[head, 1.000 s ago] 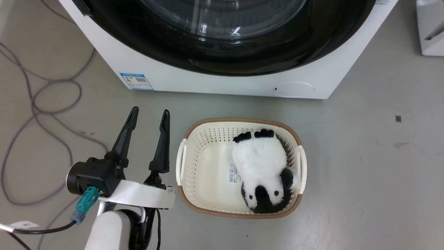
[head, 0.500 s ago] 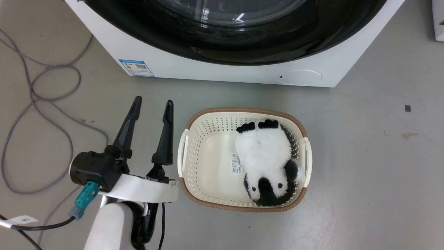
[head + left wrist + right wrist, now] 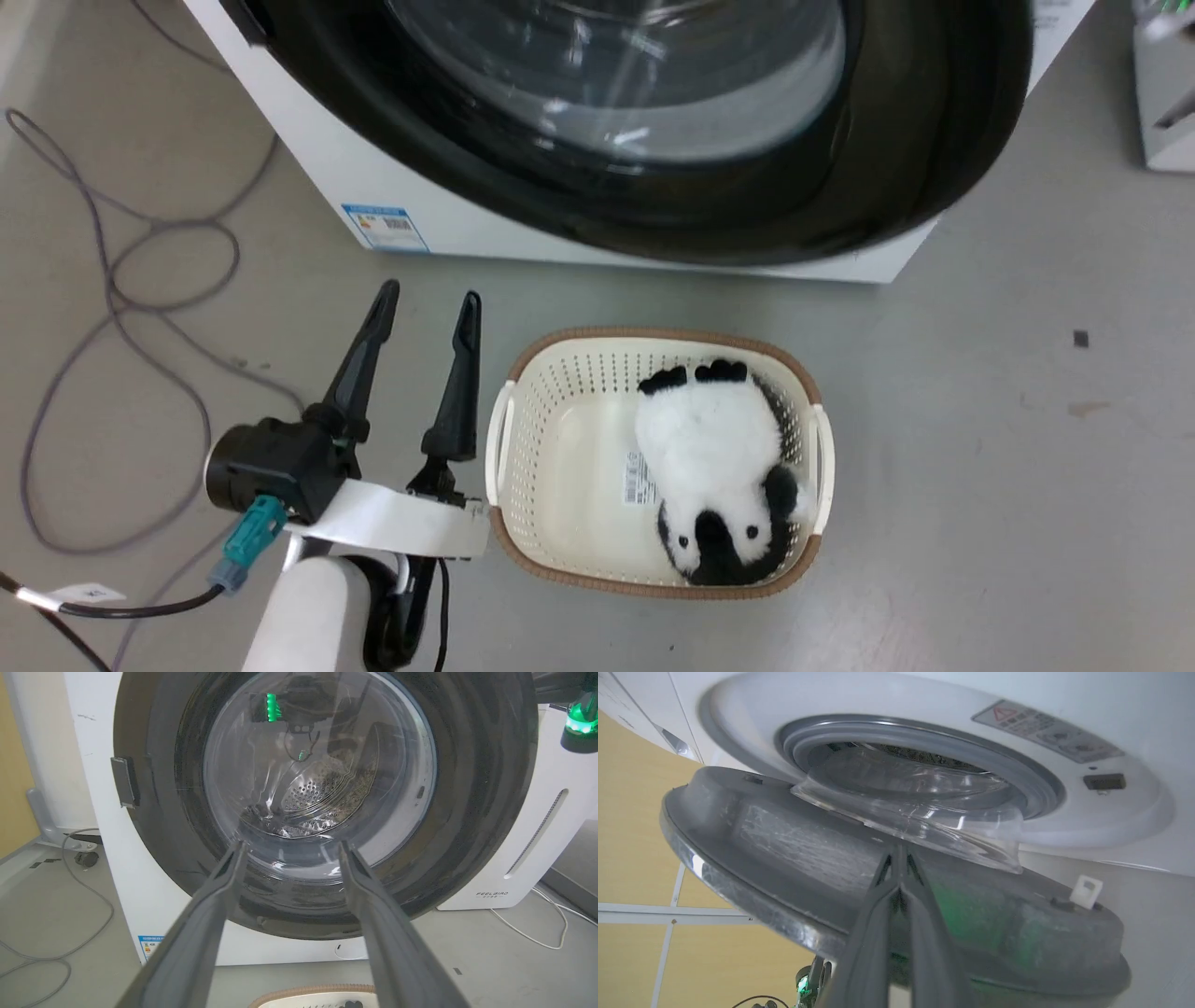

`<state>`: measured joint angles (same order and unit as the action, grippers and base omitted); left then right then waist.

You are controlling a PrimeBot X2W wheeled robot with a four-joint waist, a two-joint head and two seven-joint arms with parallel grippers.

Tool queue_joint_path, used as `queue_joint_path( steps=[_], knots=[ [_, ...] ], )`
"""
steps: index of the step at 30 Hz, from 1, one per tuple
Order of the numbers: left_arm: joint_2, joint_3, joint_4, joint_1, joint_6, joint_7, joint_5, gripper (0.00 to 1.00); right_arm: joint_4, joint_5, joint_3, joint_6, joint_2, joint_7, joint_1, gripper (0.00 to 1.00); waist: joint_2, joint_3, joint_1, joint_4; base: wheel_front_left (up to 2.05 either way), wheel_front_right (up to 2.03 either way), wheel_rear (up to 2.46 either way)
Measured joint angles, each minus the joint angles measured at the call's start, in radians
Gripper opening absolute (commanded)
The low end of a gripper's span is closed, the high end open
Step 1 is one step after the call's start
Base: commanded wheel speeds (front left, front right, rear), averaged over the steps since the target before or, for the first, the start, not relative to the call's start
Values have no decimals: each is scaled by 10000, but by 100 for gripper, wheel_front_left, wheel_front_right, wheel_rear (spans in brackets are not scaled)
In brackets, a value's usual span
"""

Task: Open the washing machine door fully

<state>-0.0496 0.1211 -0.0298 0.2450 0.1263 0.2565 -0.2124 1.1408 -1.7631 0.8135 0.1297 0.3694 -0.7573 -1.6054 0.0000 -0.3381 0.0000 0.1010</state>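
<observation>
Right gripper [image 3: 899,851] closed tight, fingers together with nothing between them, tips laid against the inner face of the door [image 3: 784,844] just below the glass bowl [image 3: 901,807]. Reaching in behind the door, between it and the front of the machine [image 3: 1111,826]. Left gripper [image 3: 429,291] spread wide and empty, low over the floor just beside a basket [image 3: 653,333] with a panda [image 3: 709,448] inside. Pointed at the door but well apart from it.

Change over the last second: door flush against the machine a moment ago, with a round flap at the lower right corner in plain sight. Now swung out on its right side, black rim overhanging that corner and hiding the flap. Part of the shift in the head view down to camera movement, but not the new gap. Hinge side at the robot's left, close against the cabinet. Seen from the right wrist: bowl partly drawn out of the grey ring [image 3: 1031,784], white hook [image 3: 1085,890] free of its slot [image 3: 1104,781].

Meaning for the task: latch released, probably the hardest part done. Door only ajar, though, and far from fully open. Likely next need: a longer outward sweep toward the hinge side, fingers kept behind the rim. Some risk of slipping off the smooth inner face. Door's swing passing above the basket, clearance impossible to judge.
</observation>
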Motion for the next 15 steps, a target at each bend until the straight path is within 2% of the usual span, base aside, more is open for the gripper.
queue_joint_path(
  steps=[6,15],
  knots=[
    [-2,-2,-207,-349,0,0,171,100,-855,-336,-10,-2,188,-416,1183,0,0,561,0,-20,0,0,0],
    [-48,-23,-619,-1265,0,2,512,100,-2778,-905,88,-2,464,-650,3428,0,0,1578,-1,-76,0,0,0]
  ],
)
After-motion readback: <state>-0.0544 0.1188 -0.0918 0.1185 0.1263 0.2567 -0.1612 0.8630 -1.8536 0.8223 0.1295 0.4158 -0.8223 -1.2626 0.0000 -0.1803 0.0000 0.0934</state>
